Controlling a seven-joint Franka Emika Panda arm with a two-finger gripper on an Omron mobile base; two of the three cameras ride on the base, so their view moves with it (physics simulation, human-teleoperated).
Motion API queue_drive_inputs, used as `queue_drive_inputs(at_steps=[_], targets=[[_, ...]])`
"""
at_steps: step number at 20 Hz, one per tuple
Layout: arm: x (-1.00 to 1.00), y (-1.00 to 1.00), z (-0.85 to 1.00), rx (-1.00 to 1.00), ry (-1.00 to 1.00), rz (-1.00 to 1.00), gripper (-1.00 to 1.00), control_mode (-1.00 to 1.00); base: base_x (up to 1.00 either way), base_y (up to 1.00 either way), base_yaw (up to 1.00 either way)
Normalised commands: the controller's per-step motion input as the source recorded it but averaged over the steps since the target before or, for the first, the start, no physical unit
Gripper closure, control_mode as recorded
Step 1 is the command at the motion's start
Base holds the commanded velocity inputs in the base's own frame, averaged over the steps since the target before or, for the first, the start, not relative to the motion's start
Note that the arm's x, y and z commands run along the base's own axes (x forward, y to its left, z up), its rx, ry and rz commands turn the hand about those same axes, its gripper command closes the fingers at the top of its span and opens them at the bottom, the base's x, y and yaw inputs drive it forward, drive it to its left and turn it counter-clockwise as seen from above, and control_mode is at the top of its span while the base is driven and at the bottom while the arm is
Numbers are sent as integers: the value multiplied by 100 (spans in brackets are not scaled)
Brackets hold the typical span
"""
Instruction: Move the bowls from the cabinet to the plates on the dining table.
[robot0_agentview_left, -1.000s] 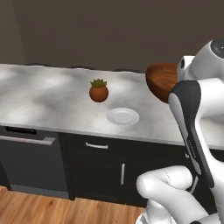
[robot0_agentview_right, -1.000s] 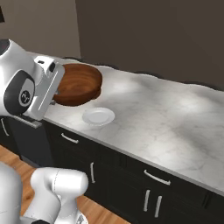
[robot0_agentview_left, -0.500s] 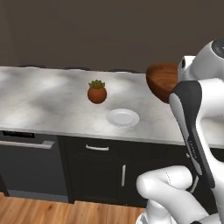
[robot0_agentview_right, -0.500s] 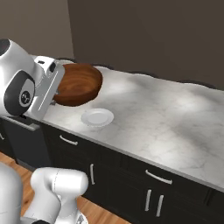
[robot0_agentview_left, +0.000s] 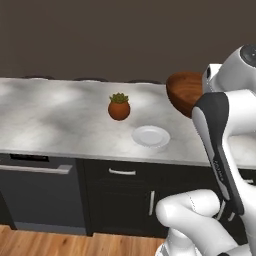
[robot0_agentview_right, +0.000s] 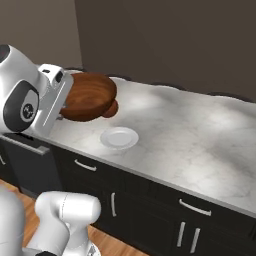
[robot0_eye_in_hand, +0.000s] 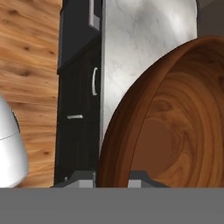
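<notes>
While the wooden bowl (robot0_agentview_right: 89, 96) is hanging roughly upright, still short of the marble tabletop (robot0_agentview_right: 200, 130), w/ its hollow facing the hand camera, the jaws are pinching its rim narrowly: one tip inside, one outside, in the hand view. It is sitting up off the stone, much closer to the robot than the small white plate (robot0_agentview_right: 119, 137).

Step in hand, I'd judge: carrying the bowl over and setting it on that plate. To do it well:
- keeping the bowl level while lowering, since its foot is already pointing roughly down;
- centring over the plate, not its lip, bc a thin plate could skid or flip;
- lowering slowly till it is resting, then releasing;
- staying clear of the little potted succulent (robot0_agentview_left: 119, 106), which is standing just beyond the plate.

Rim grip on glossy wood is prob slippery, so no quick swings.
</notes>
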Motion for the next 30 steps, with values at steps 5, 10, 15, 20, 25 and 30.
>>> queue_drive_inputs(at_steps=[5,10,15,20,25,30], targets=[[0,0,0,0,0,0,100,100,47,4,-10],[0,0,0,0,0,0,100,100,60,0,-11],[0,0,0,0,0,0,100,100,55,7,-10],[0,0,0,0,0,0,100,100,32,15,-7],[0,0,0,0,0,0,100,100,18,14,-5],[0,0,0,0,0,0,100,100,20,15,-6]])
